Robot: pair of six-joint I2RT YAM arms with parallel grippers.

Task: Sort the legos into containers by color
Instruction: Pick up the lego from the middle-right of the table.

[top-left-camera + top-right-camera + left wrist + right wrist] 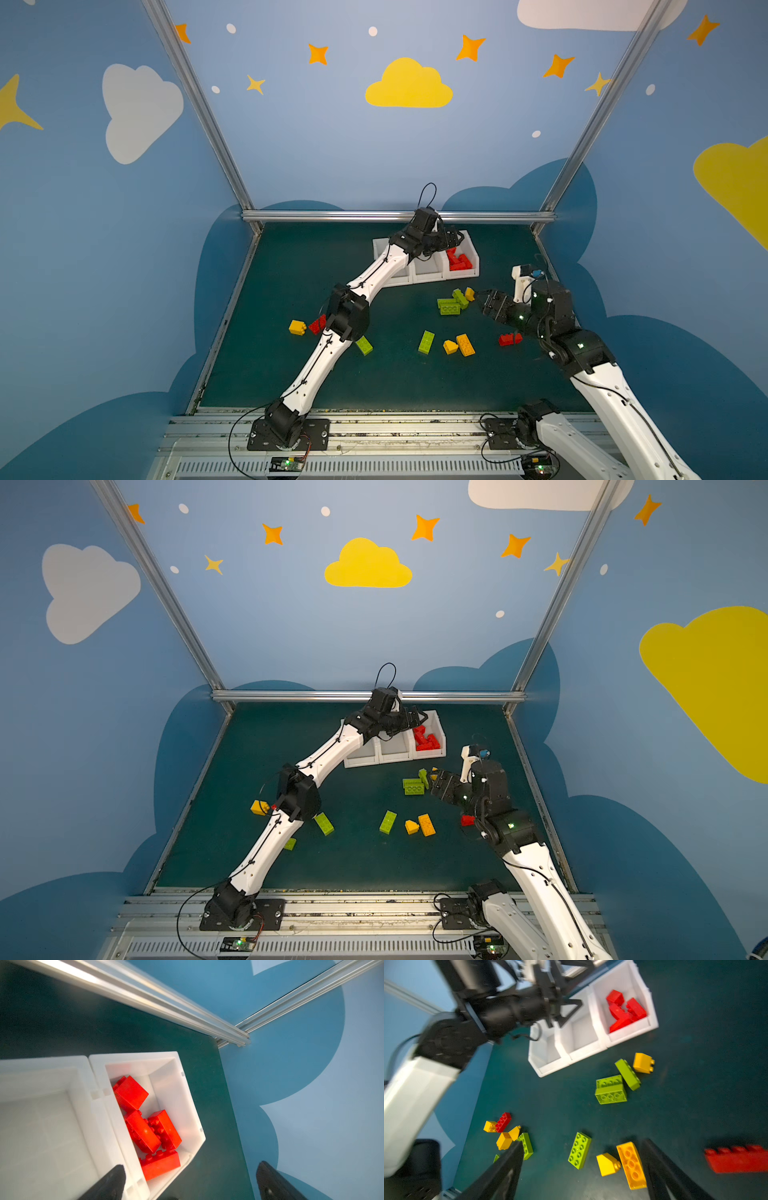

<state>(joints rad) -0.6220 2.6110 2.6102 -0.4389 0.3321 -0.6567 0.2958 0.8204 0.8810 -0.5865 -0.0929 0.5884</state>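
At 9 o'clock on the counter [291, 270], a yellow brick [297, 327] and a red brick [318, 323] lie just beside each other, partly under the left arm's elbow. A low retreat of that arm could sweep them aside. Toward 12 o'clock stands the white container row [428, 277]. Its 3 o'clock compartment holds the red bricks [459, 262], and the middle one looks empty. The left pincer [453, 240] hangs above that compartment, spread wide with nothing in it. In the wrist view one finger [113, 1180] sits over the dividing wall, so a careless withdrawal could catch the rim and shift the row. At 2 o'clock the green cluster [450, 306] touches a small yellow brick [469, 294]. The right pincer [486, 302], apart and empty, is just beside both; closing there could take two colours or scatter them. A carry from there toward the row risks meeting the left arm. The long red brick [509, 339] at 4 o'clock lies close by the right arm and is liable to be nudged.
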